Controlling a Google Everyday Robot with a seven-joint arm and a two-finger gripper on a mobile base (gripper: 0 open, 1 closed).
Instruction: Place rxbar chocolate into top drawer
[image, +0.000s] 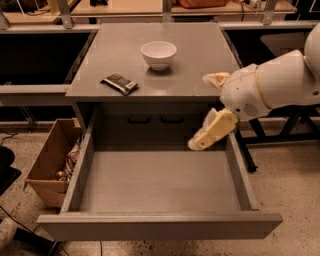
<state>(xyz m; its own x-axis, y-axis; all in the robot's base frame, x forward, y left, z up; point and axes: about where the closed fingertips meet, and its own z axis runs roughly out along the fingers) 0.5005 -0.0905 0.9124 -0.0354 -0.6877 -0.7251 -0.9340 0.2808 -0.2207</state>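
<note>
The rxbar chocolate (120, 83), a dark flat bar with pale label patches, lies on the grey cabinet top (200, 55), left of centre near the front edge. The top drawer (160, 227) is pulled fully out below it, and nothing shows inside. My gripper (199, 112) reaches in from the right on a white arm. It hangs over the drawer's back right corner, well right of the bar. Its two cream fingers (212, 131) stand apart with nothing between them.
A white bowl (158, 54) stands on the cabinet top behind and right of the bar. A brown cardboard box (47, 165) with clutter sits on the floor left of the drawer. Dark shelving flanks the cabinet on both sides.
</note>
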